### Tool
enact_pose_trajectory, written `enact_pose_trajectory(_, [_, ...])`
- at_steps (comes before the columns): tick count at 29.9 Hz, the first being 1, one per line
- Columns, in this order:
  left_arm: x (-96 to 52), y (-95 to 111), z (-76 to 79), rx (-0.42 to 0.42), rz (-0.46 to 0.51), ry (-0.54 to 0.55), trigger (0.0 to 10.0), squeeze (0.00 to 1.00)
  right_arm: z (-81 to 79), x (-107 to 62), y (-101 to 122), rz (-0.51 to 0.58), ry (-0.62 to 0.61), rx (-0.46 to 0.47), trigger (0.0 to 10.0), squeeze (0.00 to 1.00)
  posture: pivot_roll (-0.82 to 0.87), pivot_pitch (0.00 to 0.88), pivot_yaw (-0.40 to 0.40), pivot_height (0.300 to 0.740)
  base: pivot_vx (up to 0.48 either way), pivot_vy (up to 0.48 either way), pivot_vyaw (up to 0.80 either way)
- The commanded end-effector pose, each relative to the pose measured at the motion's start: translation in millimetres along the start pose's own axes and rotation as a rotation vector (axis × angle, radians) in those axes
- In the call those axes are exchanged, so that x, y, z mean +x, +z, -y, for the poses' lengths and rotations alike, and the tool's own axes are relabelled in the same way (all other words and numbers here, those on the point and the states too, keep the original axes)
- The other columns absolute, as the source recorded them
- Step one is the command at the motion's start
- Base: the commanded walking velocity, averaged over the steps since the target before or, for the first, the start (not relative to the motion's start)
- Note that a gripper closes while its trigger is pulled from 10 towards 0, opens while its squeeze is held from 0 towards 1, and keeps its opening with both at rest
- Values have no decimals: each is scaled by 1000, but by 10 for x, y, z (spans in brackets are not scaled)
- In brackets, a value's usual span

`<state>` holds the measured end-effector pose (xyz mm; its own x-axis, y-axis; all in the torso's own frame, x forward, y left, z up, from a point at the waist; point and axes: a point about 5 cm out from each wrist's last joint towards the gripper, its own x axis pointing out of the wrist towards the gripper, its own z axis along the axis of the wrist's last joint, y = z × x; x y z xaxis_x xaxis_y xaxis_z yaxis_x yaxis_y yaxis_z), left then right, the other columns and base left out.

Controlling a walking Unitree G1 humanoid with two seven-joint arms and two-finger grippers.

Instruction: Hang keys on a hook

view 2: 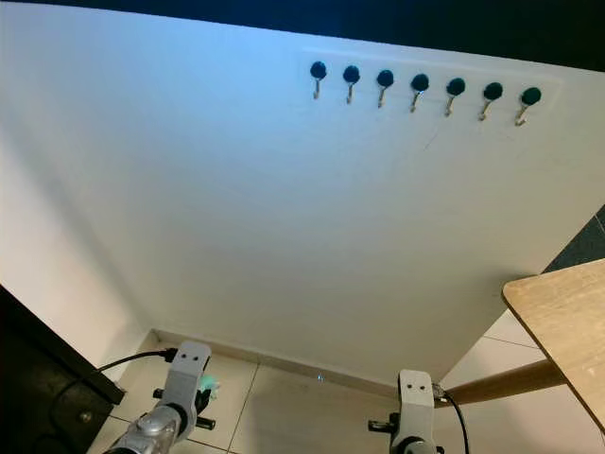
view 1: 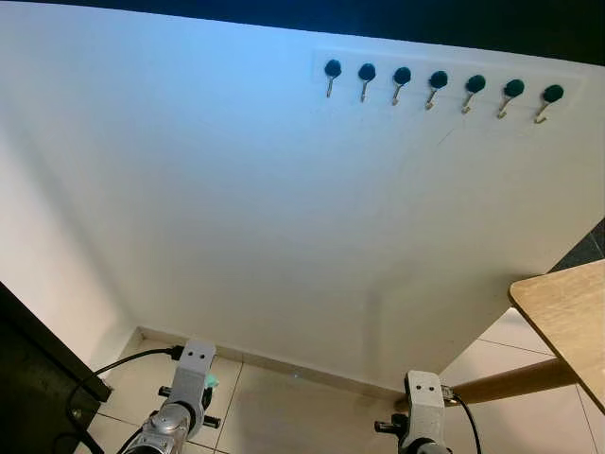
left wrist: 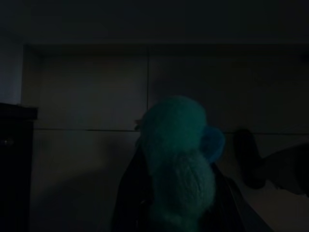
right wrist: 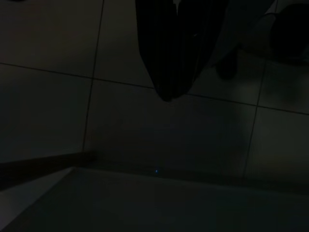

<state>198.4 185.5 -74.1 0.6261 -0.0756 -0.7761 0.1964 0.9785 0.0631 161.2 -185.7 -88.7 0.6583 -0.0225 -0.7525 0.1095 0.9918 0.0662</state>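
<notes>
A row of several metal hooks (view 1: 438,85) with dark round knobs is fixed high on the white wall (view 1: 265,208), up and to the right. My left arm (view 1: 189,378) hangs low at the bottom left. A green fuzzy key fob (left wrist: 176,150) sits between the dark fingers of my left gripper (left wrist: 176,198), which is shut on it; a speck of the fob (view 1: 210,382) shows beside the wrist. The keys themselves are hidden in the dark. My right arm (view 1: 423,397) hangs idle at the bottom right, and its gripper (right wrist: 168,92) points at the floor tiles with fingers together.
A light wooden table (view 1: 567,312) with a slanted leg (view 1: 510,381) juts in at the right. A dark cabinet (view 1: 28,378) stands at the left. Pale floor tiles (view 1: 302,416) meet a baseboard under the wall.
</notes>
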Motion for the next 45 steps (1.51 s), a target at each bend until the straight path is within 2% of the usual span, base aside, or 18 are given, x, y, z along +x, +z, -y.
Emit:
enact_pose_trajectory(1, [-6, 47, -77, 23, 17, 13, 10000, 0, 32, -16, -44, -13, -13, 11, 7137, 0, 75, 0, -30, 740, 0, 0, 0])
enact_pose_trajectory(2, [-4, 60, -86, 22, 21, 16, 10000, 0, 28, -16, -45, -15, -7, 5, 4980, 0, 79, 0, -33, 740, 0, 0, 0])
enact_pose_trajectory(3, [-4, 72, -98, 21, 25, 19, 10000, 0, 22, -14, -38, -13, 6, -8, 0, 0, 83, 0, -34, 740, 0, 0, 0])
enact_pose_trajectory(9, [-18, 44, -136, 27, 19, 25, 10000, 0, 43, 5, 26, -2, 2, -22, 0, 0, 78, 0, -26, 740, 0, 0, 0])
enact_pose_trajectory(10, [-22, 29, -136, 34, 16, 22, 10000, 0, 55, 10, 47, 3, -4, -24, 392, 0, 77, 0, -24, 740, 0, 0, 0])
enact_pose_trajectory(11, [-24, 19, -136, 39, 13, 20, 10000, 0, 69, 14, 65, 6, -10, -32, 3255, 0, 77, 0, -24, 740, 0, 0, 0])
enact_pose_trajectory(12, [-25, 12, -134, 41, 12, 19, 10000, 0, 81, 17, 79, 8, -16, -44, 9804, 0, 78, 0, -26, 740, 0, 0, 0])
enact_pose_trajectory(16, [-24, 22, -128, 55, 19, 20, 10000, 0, 105, 26, 129, 24, -22, -55, 10000, 0, 82, 0, -32, 740, 0, 0, 0])
enact_pose_trajectory(18, [-13, 133, -110, 76, 90, 34, 10000, 0, 105, 54, 426, 189, -16, -79, 10000, 0, 92, 0, -39, 740, 0, 0, 0])
enact_pose_trajectory(21, [-2, 294, -96, 64, 172, 17, 10000, 0, 76, 49, 656, 329, -1, -114, 10000, 0, 89, 0, -41, 740, 0, 0, 0])
enact_pose_trajectory(22, [-2, 294, -96, 64, 172, 17, 10000, 0, 76, 49, 656, 329, -1, -114, 10000, 0, 89, 0, -41, 740, 0, 0, 0])
enact_pose_trajectory(26, [-33, 771, -68, 44, 426, -45, 10000, 0, 30, 1, 1089, 567, 42, -78, 10000, 0, 78, 0, -34, 740, 0, 0, 0])
enact_pose_trajectory(29, [-90, 1059, -22, 53, 577, -88, 10000, 0, -46, -63, 1350, 715, 90, -58, 10000, 0, 74, 0, -32, 740, 0, 0, 0])
enact_pose_trajectory(35, [-282, 1484, 145, 104, 822, -205, 10000, 0, -248, -237, 1664, 941, 181, -89, 10000, 0, 65, 1, -36, 740, 0, 0, 0])
enact_pose_trajectory(39, [-486, 1835, 236, 132, 981, -272, 10000, 0, -360, -407, 1881, 1091, 198, -115, 10000, 0, 63, 19, -44, 740, 0, 0, 0])
enact_pose_trajectory(42, [-536, 1907, 252, 138, 1013, -291, 10000, 0, -383, -442, 1917, 1117, 207, -122, 10000, 0, 63, 19, -44, 740, 0, 0, 0])
enact_pose_trajectory(45, [-783, 2240, 341, 201, 1134, -392, 10000, 0, -497, -570, 2017, 1198, 261, -170, 10000, 0, 61, 30, -44, 740, 0, 0, 0])
